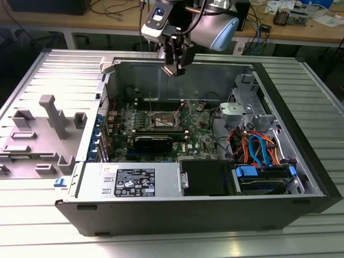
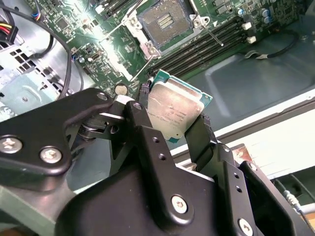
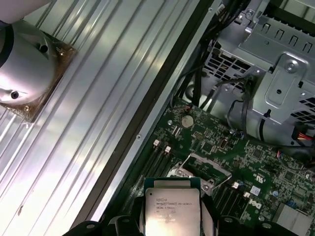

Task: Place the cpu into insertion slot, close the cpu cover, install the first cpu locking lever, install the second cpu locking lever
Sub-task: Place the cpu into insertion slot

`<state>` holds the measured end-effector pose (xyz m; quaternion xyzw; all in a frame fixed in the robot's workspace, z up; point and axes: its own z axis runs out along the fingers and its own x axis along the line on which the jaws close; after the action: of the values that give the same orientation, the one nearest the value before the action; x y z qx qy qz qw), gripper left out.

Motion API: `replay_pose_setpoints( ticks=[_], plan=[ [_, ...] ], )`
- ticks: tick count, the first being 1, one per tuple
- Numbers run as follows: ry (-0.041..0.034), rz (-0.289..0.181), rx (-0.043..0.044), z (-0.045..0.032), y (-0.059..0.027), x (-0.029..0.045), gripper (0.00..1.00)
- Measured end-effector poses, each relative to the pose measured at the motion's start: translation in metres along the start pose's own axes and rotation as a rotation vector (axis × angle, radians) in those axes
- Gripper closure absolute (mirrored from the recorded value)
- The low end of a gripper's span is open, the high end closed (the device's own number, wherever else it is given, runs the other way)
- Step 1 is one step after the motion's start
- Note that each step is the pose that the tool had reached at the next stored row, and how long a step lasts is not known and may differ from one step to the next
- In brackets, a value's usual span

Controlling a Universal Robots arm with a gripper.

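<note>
Second wrist view — hand (image 2: 171, 119) holds cpu (image 2: 178, 104) tilted.

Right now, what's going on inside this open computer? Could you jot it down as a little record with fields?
Setting: open computer case on a ribbed metal table
Tool: tool above the case, shut on the cpu
Held: cpu, silver top, pinched at its edges between two black fingers
Socket: insertion slot on the green board, uncovered and bare
Status: cpu not yet placed
</note>
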<state>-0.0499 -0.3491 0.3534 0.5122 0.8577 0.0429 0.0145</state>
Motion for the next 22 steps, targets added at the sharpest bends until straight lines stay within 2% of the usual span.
replay_pose_setpoints(
  ticks=[4,7,8,11,15,16,17,21,22],
  plan=[
    [-0.0014,0.016,-0.0004,0.0015,-0.0037,0.0018,0.45],
    [-0.0043,0.052,-0.0005,0.0032,-0.0039,0.0018,0.45],
    [-0.0075,0.09,-0.0008,0.0043,-0.004,0.0018,0.45],
    [-0.0126,0.149,-0.0018,0.0059,-0.0041,0.0017,0.45],
    [-0.0211,0.255,-0.0021,0.0078,-0.0043,0.0017,0.45],
    [-0.0243,0.295,-0.002,0.0082,-0.0044,0.0017,0.45],
    [-0.025,0.31,-0.001,0.0086,-0.0044,0.0017,0.45],
    [-0.0255,0.319,0.0003,0.0087,-0.0043,0.0016,0.45],
    [-0.0234,0.321,0.0063,0.0089,-0.0042,0.0016,0.45]
  ],
)
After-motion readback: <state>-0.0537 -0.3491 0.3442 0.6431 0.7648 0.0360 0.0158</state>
